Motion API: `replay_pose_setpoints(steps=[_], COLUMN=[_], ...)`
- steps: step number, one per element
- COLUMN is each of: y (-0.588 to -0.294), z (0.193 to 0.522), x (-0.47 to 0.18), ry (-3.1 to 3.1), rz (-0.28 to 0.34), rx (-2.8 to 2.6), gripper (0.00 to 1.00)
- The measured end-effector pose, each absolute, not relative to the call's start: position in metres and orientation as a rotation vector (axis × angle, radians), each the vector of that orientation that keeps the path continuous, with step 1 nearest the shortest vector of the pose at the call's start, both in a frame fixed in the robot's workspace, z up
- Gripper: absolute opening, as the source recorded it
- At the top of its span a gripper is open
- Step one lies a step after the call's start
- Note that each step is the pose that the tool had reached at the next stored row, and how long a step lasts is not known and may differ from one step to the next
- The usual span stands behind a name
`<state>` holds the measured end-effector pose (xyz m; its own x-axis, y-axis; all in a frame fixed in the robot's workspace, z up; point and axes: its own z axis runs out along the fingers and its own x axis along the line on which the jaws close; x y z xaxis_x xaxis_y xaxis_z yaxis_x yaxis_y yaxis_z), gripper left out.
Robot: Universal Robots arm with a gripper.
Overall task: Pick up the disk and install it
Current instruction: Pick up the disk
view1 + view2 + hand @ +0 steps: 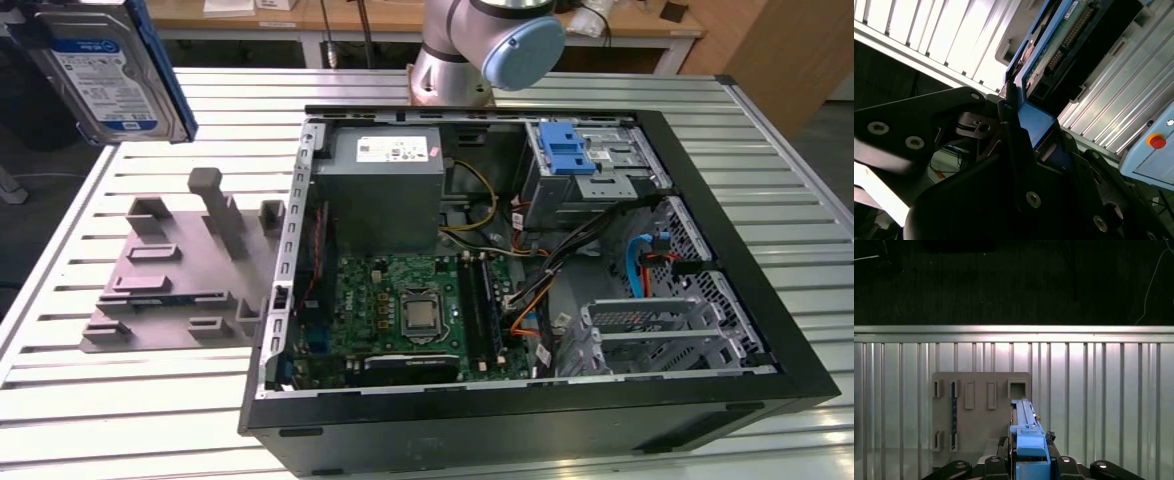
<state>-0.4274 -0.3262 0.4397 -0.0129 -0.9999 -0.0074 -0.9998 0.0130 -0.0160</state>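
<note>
The gripper (1035,129) pinches the disk (114,70) by its blue bracket, holding it upright in the air, well above the slatted table (134,400). The grey holder (976,440) lies below it, beside the open computer case (534,250).

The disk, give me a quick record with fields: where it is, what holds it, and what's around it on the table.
disk: flat silver hard drive, blue-and-white label, blue plastic bracket; held above the table at the exterior view's upper left
gripper: black, jaws shut on the disk's bracket
holder: grey slotted plastic fixture on the table, without the disk
computer case: black tower on its side, open, disk not yet inside
drive cage: grey metal, blue latch
table: ribbed metal
</note>
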Motion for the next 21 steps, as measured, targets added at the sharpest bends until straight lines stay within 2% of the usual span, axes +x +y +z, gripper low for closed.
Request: replay_pose_setpoints(steps=[21], y=[-0.3261], z=[0.4441], x=[-0.4271], ry=[2.224], rz=[-0.009], rx=[-2.195], gripper=[0.37])
